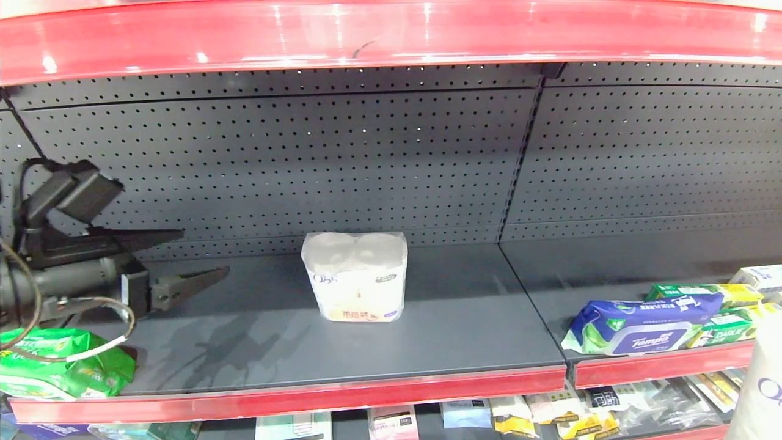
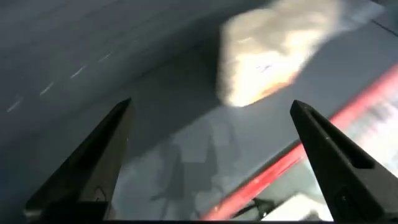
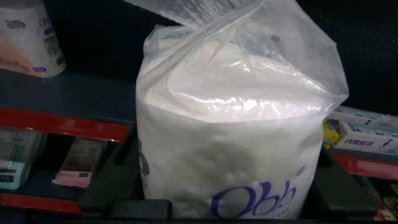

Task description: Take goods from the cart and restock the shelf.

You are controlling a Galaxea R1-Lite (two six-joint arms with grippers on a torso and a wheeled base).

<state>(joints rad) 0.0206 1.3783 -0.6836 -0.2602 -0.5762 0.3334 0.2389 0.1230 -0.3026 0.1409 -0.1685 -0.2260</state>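
L tool (image 2: 211, 104): jaws wide apart, over shelf (image 2: 186, 143) | white roll pack (image 2: 273, 56) ahead, blurry | red edge strip (image 2: 273, 174) nr

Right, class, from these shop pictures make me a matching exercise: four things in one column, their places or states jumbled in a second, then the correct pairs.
Things
1. standing roll pack
2. blue wipes pack
3. left gripper
4. bagged roll pack

Places or states
A. lying on the shelf, right-hand bay, at the front
B. carried in front of the shelves, resting on none
C. upright mid-shelf, touching no other goods
D. open, above the shelf's left part

Pairs: 1-C, 2-A, 3-D, 4-B
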